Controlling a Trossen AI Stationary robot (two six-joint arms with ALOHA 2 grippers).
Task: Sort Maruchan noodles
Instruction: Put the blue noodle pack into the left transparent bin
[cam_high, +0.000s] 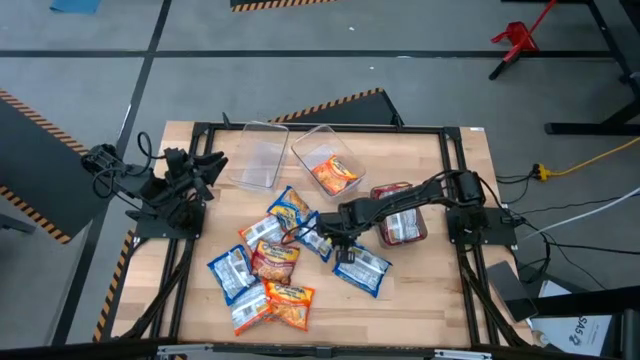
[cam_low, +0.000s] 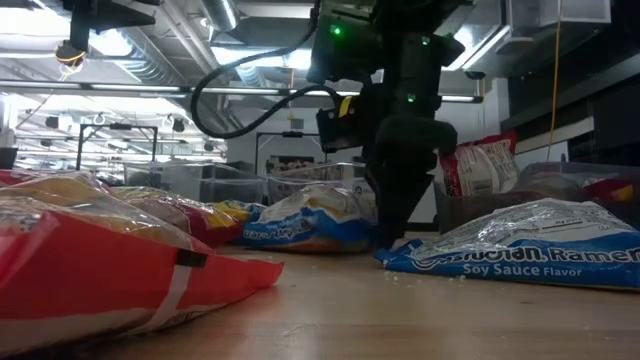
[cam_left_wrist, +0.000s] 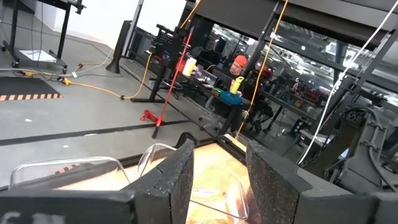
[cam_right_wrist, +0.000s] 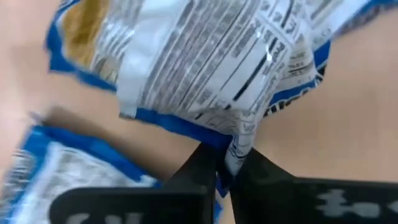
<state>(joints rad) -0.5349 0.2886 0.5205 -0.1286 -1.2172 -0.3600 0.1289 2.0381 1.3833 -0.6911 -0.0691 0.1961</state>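
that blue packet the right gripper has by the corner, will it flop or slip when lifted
Likely floppy: the right gripper pinches only a thin edge of the blue packet, whose crinkled film already folds there. It may swing or slip, since the glossy wrapper offers little grip. Probably light, being flat.

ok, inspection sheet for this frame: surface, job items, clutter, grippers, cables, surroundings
Surface: wood table, framed by black rails.
Job items: loose packets mid-table, blue, orange, red-brown; one orange packet in the middle bin; red ones in the right bin; left bin holds none.
Clutter: nothing seen.
Grippers: right gripper shut on the edge of a blue packet mid-table; left gripper open, parked at the left edge.
Cables: yellow cable and pale leads on the floor, right.
Surroundings: grey floor, hazard tape, red stand.
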